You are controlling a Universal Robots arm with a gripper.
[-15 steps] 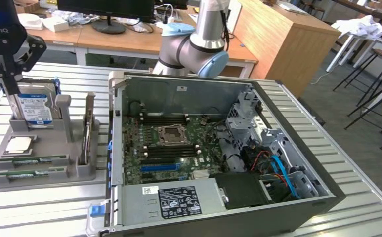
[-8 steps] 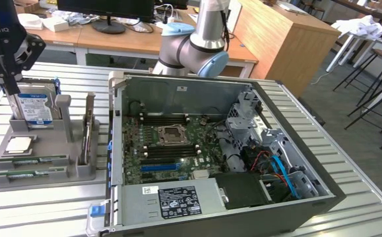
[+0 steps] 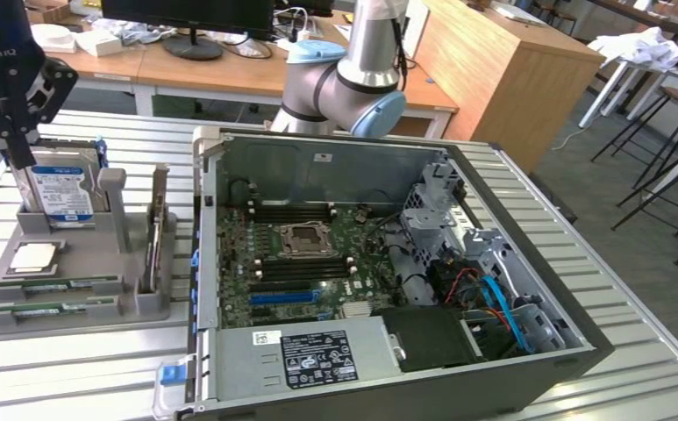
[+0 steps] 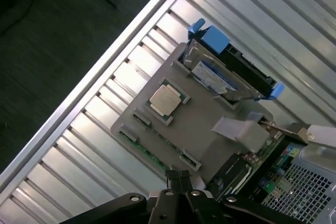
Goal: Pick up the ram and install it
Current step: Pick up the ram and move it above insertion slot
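— Metal slats are running across the whole table (image 3: pixel 619 289), and the open case (image 3: pixel 315 167) is lying on it, taking up the middle.

— What is showing inside the case?

— A green board (image 3: pixel 239 263) is covering its floor, with a blue slot (image 3: pixel 282 296) lying near the front edge.

— And behind it?

— The arm (image 3: pixel 356 83) is rising beyond the far wall. Toward the exterior view's left, a grey tray (image 3: pixel 82 263) is sitting just beside the case.

— What is the tray carrying?

— A drive (image 3: pixel 64 189) with a blue label is standing upright at its far end. The gripper (image 3: pixel 25 203) is hanging above the tray, clear of it; over which part exactly, I cannot tell, since the two views are not agreeing well.

— Is it gripping anything?

— No. The fingers (image 4: pixel 173 182) are pressing together, fully closed, and nothing is sitting between them.

— Where is the ram?

— The ram (image 3: pixel 69 285) is lying flat in a groove at the near end of the tray, a thin green stick running along the tray's width. A second stick (image 3: pixel 46 309) is lying in the next groove, just beside it and nearer the tray's front edge. Neither one is touching the gripper.

— Anything smaller?

— A square silver chip (image 3: pixel 34 256) is resting in its pocket, between the drive and the ram.
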